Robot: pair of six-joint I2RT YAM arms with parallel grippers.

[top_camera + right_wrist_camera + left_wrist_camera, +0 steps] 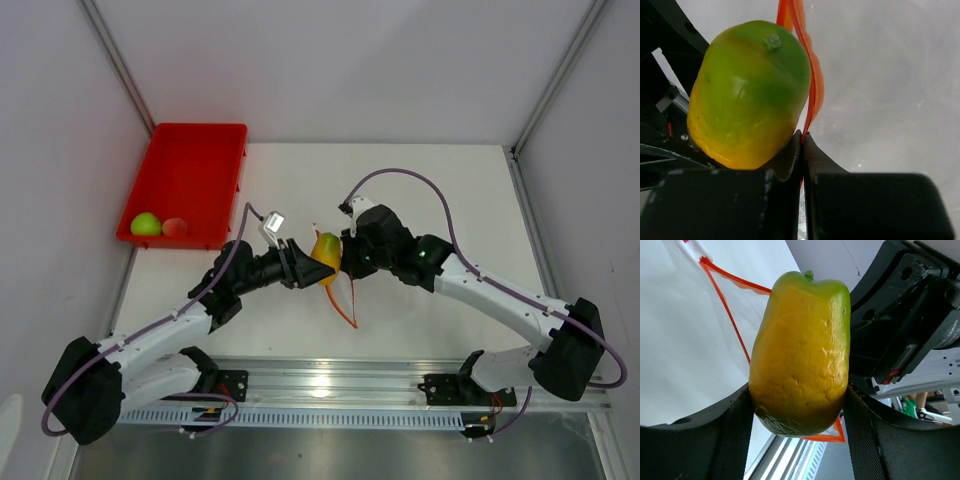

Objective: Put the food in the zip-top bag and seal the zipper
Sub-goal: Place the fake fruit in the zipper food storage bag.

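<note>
Gripping the smooth yellow-orange toy fruit (800, 355) at the middle of the overhead view, the left gripper (797, 432) clamps its lower flanks. It looks hard, light and slick (rounded, so liable to squirt out), and is best held across its belly. The right gripper (802, 150) is pinched tight on the thin orange-red zipper strip (813, 85) of the clear crinkly plastic pouch (880, 110), whose limp film is best held by that stiffer edge. Two more fruits wait in the red rectangular plastic tray (190, 160), upper left.
</note>
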